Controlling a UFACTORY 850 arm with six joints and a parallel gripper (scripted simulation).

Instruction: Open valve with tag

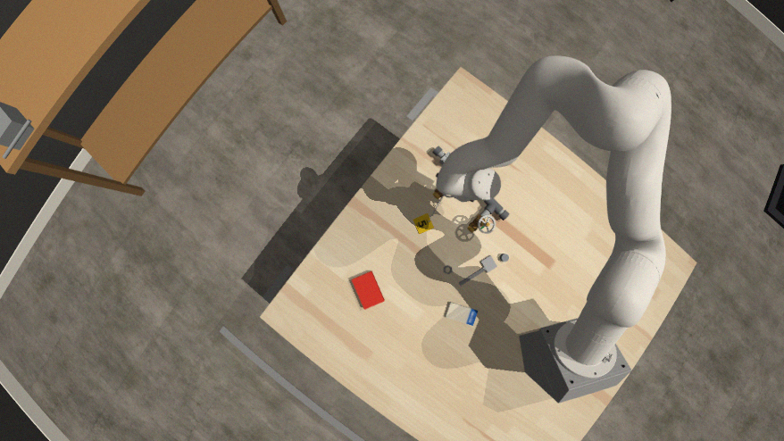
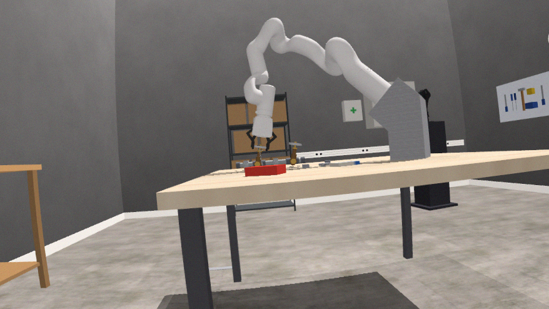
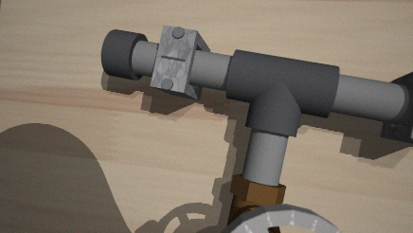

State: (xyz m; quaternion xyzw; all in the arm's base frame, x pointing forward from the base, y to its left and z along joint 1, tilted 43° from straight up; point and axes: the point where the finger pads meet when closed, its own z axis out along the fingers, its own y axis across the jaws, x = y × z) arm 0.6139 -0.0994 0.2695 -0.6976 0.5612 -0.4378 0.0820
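Observation:
A grey pipe (image 3: 284,85) lies on the wooden table (image 1: 339,328) and carries two valves with brass stems. A yellow tag (image 1: 421,223) lies beside the left valve and is chained to it. My gripper (image 2: 260,147) points straight down over this valve and is open at its grey handwheel (image 3: 289,222), whose rim shows at the bottom edge of the wrist view above the brass bonnet (image 3: 257,188). In the top view my wrist hides the gripper and the wheel. The second valve (image 1: 485,221) (image 2: 294,144) stands free to the right.
A pipe clamp (image 3: 176,59) and an end cap (image 3: 118,52) sit on the pipe's left end. A red block (image 1: 367,289) (image 2: 265,170), a hammer (image 1: 479,270), a nut (image 1: 447,269), a small cylinder (image 1: 503,257) and a white-blue box (image 1: 461,312) lie on the table.

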